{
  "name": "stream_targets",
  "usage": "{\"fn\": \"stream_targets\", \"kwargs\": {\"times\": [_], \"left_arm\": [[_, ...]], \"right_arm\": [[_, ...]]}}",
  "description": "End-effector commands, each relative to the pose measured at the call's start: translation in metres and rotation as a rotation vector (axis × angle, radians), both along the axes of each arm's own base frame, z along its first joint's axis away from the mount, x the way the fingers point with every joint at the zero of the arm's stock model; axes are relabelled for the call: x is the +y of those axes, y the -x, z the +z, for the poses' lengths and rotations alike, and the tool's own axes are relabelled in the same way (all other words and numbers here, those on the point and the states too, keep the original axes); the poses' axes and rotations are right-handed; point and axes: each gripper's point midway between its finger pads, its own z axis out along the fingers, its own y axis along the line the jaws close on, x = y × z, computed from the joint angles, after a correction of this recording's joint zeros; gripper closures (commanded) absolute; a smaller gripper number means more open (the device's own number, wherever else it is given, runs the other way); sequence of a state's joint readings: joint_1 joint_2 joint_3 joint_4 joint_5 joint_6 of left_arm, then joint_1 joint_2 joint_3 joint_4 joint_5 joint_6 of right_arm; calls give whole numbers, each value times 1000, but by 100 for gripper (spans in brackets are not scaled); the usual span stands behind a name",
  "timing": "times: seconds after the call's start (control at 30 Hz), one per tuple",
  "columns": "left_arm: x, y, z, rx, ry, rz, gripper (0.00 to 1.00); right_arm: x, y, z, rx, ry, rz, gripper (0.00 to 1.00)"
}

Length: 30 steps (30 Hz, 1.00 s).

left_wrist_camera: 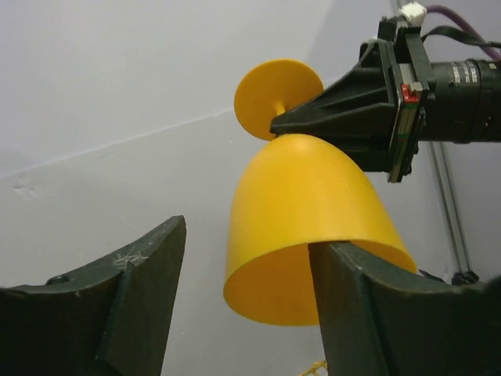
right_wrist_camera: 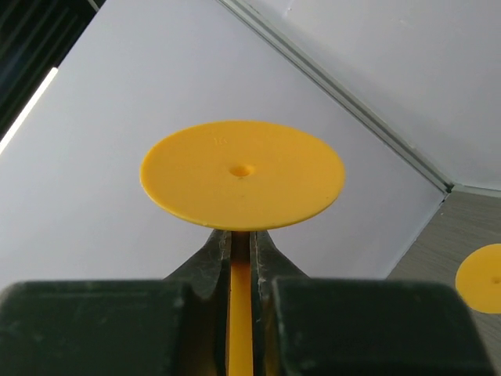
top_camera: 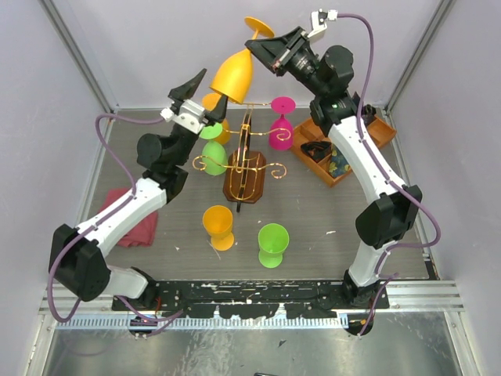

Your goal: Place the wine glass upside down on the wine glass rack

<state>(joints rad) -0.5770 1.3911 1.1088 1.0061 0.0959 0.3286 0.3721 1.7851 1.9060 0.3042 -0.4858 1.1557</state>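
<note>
My right gripper (top_camera: 262, 48) is shut on the stem of a yellow-orange wine glass (top_camera: 233, 74) and holds it high, tilted, bowl down and foot up. In the right wrist view its fingers (right_wrist_camera: 211, 254) pinch the stem under the round foot (right_wrist_camera: 243, 174). My left gripper (top_camera: 205, 95) is open just left of and below the bowl's rim. In the left wrist view the bowl (left_wrist_camera: 301, 219) sits between the open fingers, one finger (left_wrist_camera: 360, 313) overlapping the rim. The wine glass rack (top_camera: 244, 176), dark brown wood with gold wire arms, stands below on the table.
A green glass, an orange one (top_camera: 213, 102) and a magenta one (top_camera: 282, 125) are around the rack. An orange glass (top_camera: 219, 227) and a green glass (top_camera: 273, 244) stand in front. An orange compartment tray (top_camera: 344, 149) is at right, a red cloth (top_camera: 129, 223) at left.
</note>
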Motion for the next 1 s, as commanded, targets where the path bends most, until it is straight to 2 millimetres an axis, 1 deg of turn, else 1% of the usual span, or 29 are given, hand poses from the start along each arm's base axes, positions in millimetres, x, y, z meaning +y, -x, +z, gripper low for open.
{"fn": "stream_targets", "kwargs": {"times": [0.0, 0.1, 0.13, 0.17, 0.23, 0.3, 0.37, 0.4, 0.43, 0.47, 0.53, 0.7, 0.73, 0.83, 0.87, 0.97], "left_arm": [[5, 5, -9, 67, -41, 7, 23], [8, 6, -16, 120, -58, 16, 16], [9, 5, -19, 143, -64, 19, 14], [10, 3, -24, 173, -73, 23, 13], [14, -6, -33, 255, -78, 41, 9], [23, -16, -40, 359, -53, 58, 8], [42, -27, -42, 454, 8, 74, 8], [46, -30, -42, 490, 34, 68, 8], [57, -37, -43, 523, 74, 74, 8], [62, -41, -44, 545, 91, 78, 8], [70, -47, -46, 555, 111, 91, 8], [78, -55, -54, 558, 109, 127, 8], [79, -55, -56, 560, 109, 131, 8], [83, -60, -61, 570, 115, 152, 8], [85, -61, -63, 575, 116, 158, 8], [90, -65, -67, 587, 127, 171, 8]], "right_arm": [[-14, 14, 40, -188, 50, -70, 99], [-33, 9, 47, -242, 116, -179, 99], [-44, 8, 50, -265, 145, -235, 99], [-54, 6, 50, -279, 184, -290, 99], [-76, 6, 46, -300, 279, -410, 99], [-98, 9, 38, -310, 379, -536, 99], [-123, 15, 27, -310, 479, -655, 99], [-132, 21, 20, -310, 521, -690, 99], [-141, 26, 10, -297, 558, -719, 99], [-149, 32, 0, -286, 596, -746, 99], [-163, 43, -22, -259, 675, -777, 99], [-186, 70, -79, -168, 849, -790, 99], [-191, 78, -86, -168, 871, -792, 99], [-196, 92, -113, -174, 925, -777, 99], [-195, 94, -129, -182, 950, -760, 99], [-191, 102, -153, -260, 994, -725, 99]]}}
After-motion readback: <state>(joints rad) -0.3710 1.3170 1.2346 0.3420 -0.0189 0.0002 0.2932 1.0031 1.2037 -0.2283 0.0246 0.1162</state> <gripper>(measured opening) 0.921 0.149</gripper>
